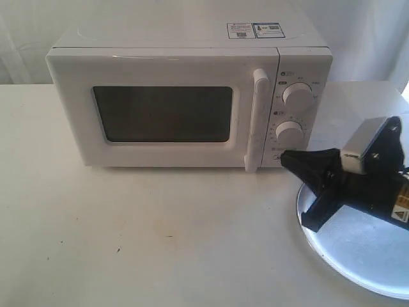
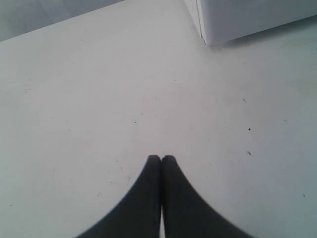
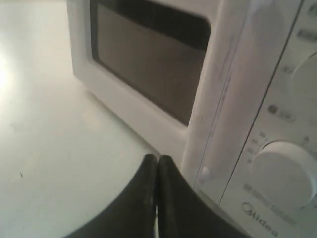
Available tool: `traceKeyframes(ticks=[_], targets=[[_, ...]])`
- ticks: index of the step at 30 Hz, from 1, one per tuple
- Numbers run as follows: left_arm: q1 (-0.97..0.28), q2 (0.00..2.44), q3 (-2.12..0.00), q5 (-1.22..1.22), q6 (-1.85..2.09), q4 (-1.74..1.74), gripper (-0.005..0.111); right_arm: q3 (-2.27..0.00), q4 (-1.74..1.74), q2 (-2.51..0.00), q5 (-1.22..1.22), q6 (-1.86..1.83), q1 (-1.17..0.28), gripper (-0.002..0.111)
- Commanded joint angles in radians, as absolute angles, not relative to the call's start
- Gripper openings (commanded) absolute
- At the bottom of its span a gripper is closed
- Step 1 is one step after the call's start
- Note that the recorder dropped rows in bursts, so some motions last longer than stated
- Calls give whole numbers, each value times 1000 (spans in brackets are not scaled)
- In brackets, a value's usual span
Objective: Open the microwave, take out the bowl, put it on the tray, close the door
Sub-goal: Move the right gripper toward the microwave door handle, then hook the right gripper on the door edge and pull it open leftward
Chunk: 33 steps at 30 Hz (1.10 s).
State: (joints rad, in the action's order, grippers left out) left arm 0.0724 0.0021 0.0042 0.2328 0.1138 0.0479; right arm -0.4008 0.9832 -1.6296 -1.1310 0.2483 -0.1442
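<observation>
The white microwave point(image 1: 185, 96) stands at the back of the table with its door point(image 1: 163, 114) closed; the vertical handle point(image 1: 257, 120) sits beside two round knobs point(image 1: 298, 96). The bowl is hidden. The silver tray point(image 1: 358, 246) lies at the right front. My right gripper point(image 1: 286, 157) is shut and empty above the tray's left edge, its tips close to the microwave's lower right front, just right of the handle's foot point(image 3: 213, 144). In the right wrist view the right gripper point(image 3: 158, 158) is near the handle. My left gripper point(image 2: 161, 158) is shut over bare table, out of the exterior view.
A white table point(image 1: 140, 236) spreads in front of the microwave. A corner of the microwave point(image 2: 247, 20) shows in the left wrist view. A pale curtain point(image 1: 25, 38) hangs behind. The tray reaches the exterior view's right edge.
</observation>
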Motion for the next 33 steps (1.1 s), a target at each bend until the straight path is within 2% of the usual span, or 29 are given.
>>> traceKeyframes(ticks=[1,8,13,18,26,29,33], targets=[[69,0,0,232,109,45,0,-504,1034,-1819,-1192,134,-136,0],[69,0,0,232,109,45,0,-736,1367,-1910,-1221,301,-136,0],[69,0,0,232,109,45,0,-884,1606,-1914,-1221,479,-74,0],[69,0,0,232,109,45,0,-930,1537,-1914,-1221,562,-2,0],[69,0,0,232,109,45,0,-930,1424,-1916,-1221,569,-17,1],[69,0,0,232,109,45,0,-930,1404,-1916,-1221,572,-29,6],[69,0,0,232,109,45,0,-930,1409,-1918,-1221,582,-48,18]])
